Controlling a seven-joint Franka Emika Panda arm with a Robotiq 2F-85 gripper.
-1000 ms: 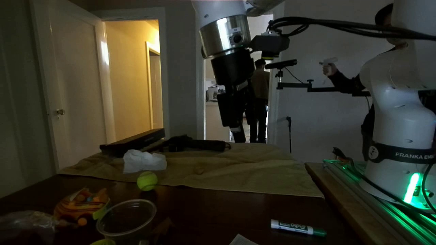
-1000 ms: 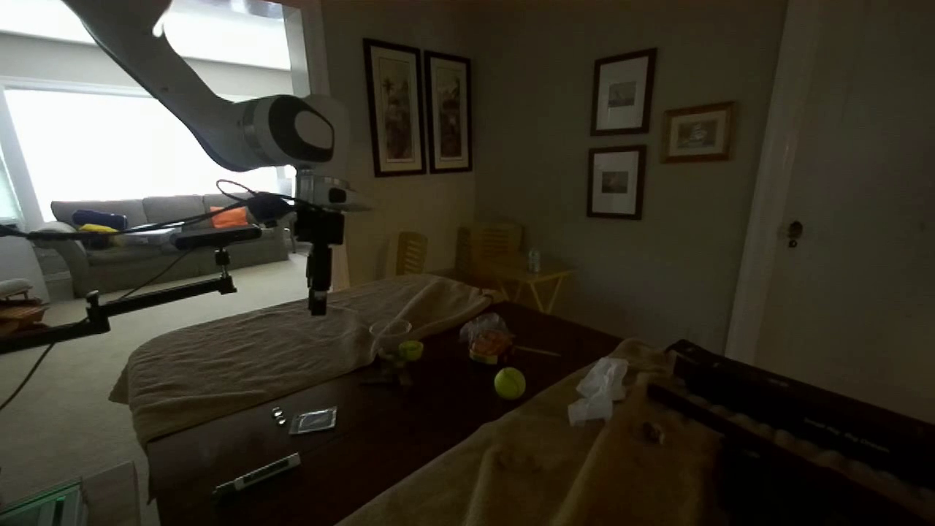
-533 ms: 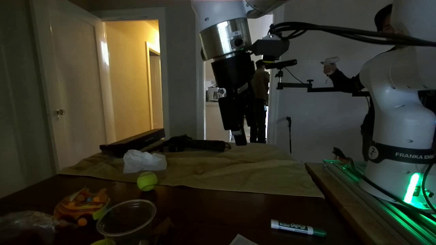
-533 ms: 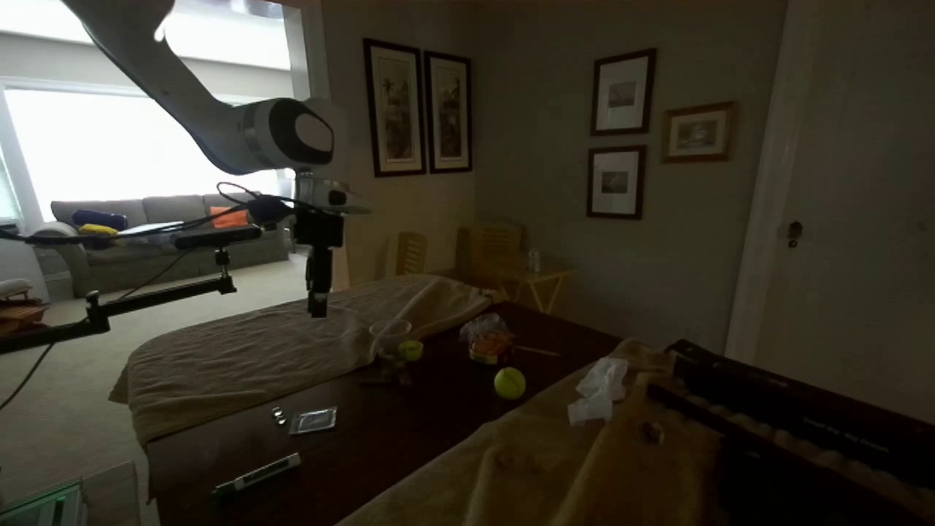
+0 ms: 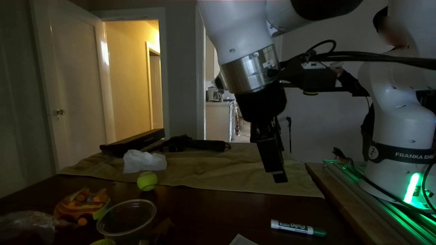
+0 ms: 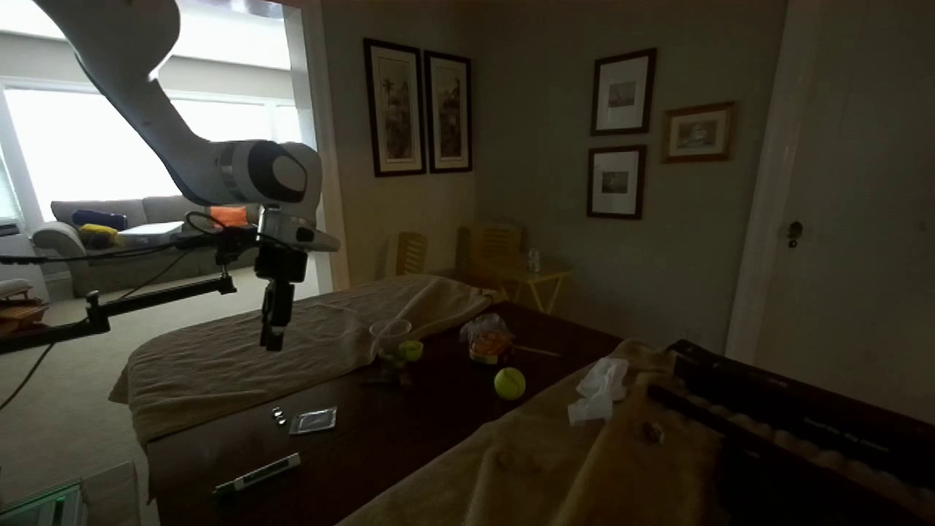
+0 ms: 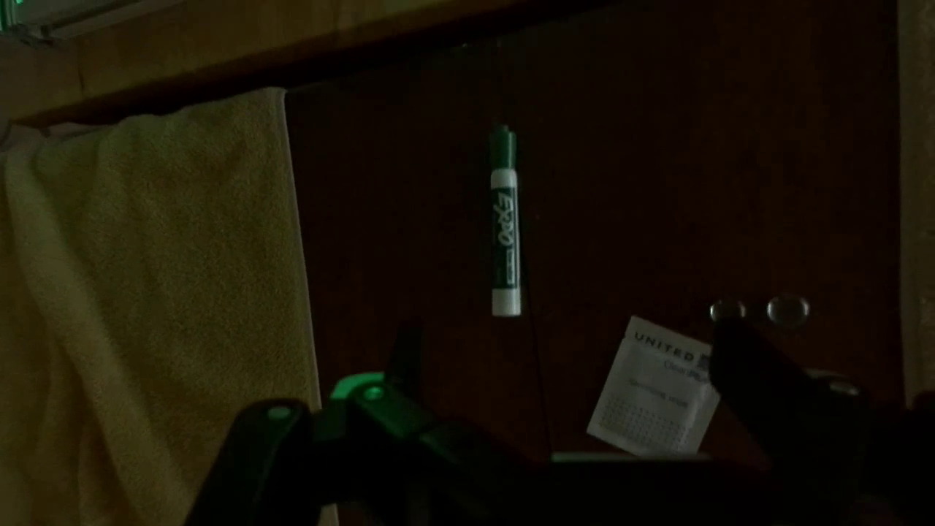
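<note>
- The gripper (image 7: pixel 570 329) is hanging above the dark table (image 7: pixel 409 241) in both exterior views; its fingers (image 7: pixel 756 383) are standing spread wide, released.
- The green-capped marker (image 7: pixel 505 230) is lying on the table below (EXPO is showing on its label), at eleven o'clock from the gap between the fingertips in the wrist view, its cap pointing to twelve.
- The white packet (image 7: pixel 650 394) is lying flat at four o'clock in that view, a finger partly hiding its edge.
- Two small clear round things (image 7: pixel 787 311) are resting at three o'clock, near the packet.
- A tan towel (image 7: pixel 168 256) is covering the table at nine o'clock there.
- In an exterior view, a tennis ball (image 5: pixel 147 181) is sitting at nine o'clock from the gripper, just beside the towel.
- A clear tub (image 5: pixel 126 221) and an orange striped toy (image 5: pixel 81 206) are standing between eight and nine.
- Beyond the table, in an exterior view, a grey sofa (image 6: pixel 117 270) is standing at ten o'clock from the gripper and three framed pictures (image 6: pixel 622 91) are hanging at two.
</note>
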